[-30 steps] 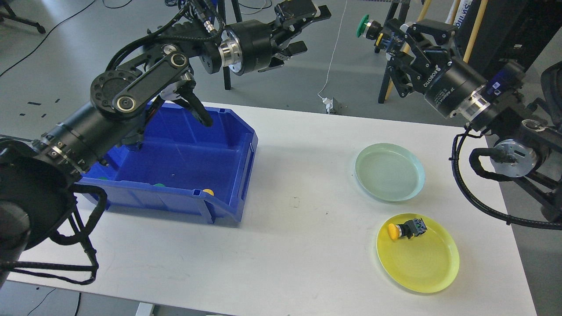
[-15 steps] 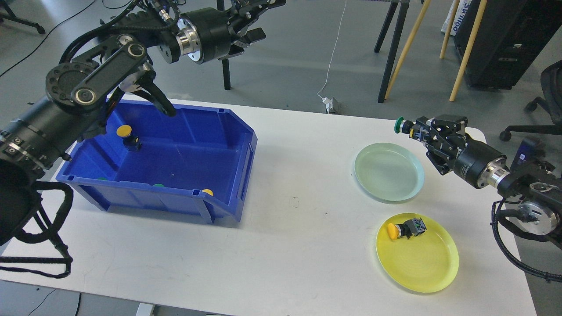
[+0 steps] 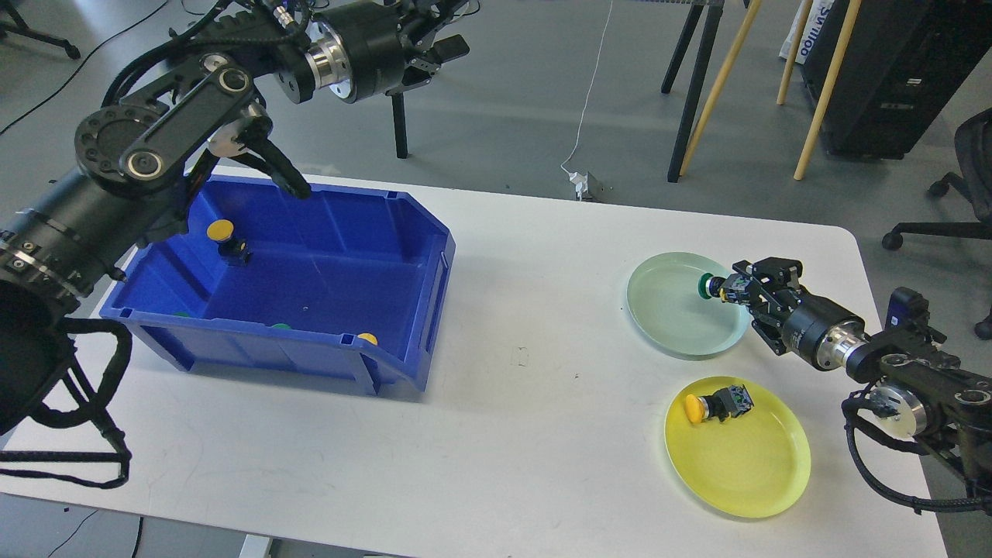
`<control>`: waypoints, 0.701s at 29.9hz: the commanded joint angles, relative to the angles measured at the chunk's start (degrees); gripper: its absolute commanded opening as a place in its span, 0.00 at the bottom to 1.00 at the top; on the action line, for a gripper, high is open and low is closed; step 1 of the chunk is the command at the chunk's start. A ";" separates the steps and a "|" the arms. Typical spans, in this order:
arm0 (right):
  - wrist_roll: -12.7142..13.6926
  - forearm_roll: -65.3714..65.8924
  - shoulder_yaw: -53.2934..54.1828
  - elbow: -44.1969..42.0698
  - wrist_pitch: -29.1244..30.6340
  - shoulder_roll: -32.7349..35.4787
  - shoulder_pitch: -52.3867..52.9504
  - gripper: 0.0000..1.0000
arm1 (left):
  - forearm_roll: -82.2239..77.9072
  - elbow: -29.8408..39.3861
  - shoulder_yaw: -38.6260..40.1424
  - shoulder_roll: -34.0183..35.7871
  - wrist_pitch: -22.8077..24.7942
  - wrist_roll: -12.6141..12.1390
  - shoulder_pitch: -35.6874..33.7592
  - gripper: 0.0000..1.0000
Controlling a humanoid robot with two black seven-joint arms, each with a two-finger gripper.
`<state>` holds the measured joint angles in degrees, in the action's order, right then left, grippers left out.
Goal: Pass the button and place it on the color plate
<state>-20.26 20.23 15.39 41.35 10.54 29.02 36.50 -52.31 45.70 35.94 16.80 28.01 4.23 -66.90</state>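
My right gripper (image 3: pixel 732 288) is shut on a green-capped button (image 3: pixel 704 285) and holds it low over the right part of the pale green plate (image 3: pixel 666 310). A yellow-capped button (image 3: pixel 717 404) lies on the yellow plate (image 3: pixel 744 465). My left gripper (image 3: pixel 442 35) is high above the far side of the table, beyond the blue bin (image 3: pixel 310 279), with its fingers spread and nothing in it. Another yellow button (image 3: pixel 225 236) stands inside the bin at its back left.
Small green and yellow caps show along the bin's front wall (image 3: pixel 364 339). Chair and easel legs stand on the floor beyond the table. My left arm's links hang over the bin's back left corner.
My right gripper has come down and forward with the green button, from above the table's far right edge to low over the pale green plate. My left arm has moved a little to the left.
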 commanded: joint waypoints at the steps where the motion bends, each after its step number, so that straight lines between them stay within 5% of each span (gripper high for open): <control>1: 0.31 -0.01 -0.01 -0.40 0.00 -0.55 0.59 0.79 | 0.02 0.00 0.01 0.16 -0.01 0.08 0.02 0.99; 7: 0.13 -0.80 2.70 0.57 -0.08 0.42 0.68 0.97 | 0.10 0.00 0.36 0.69 -0.01 0.08 0.11 0.99; 14: 0.22 -0.63 17.91 2.06 0.35 3.05 1.73 0.99 | 0.10 0.09 2.38 3.85 -0.01 0.08 0.28 0.99; 21: 0.48 -0.10 17.92 1.54 -0.61 8.68 13.59 0.99 | 0.10 0.09 3.70 6.31 -0.01 0.08 0.37 0.99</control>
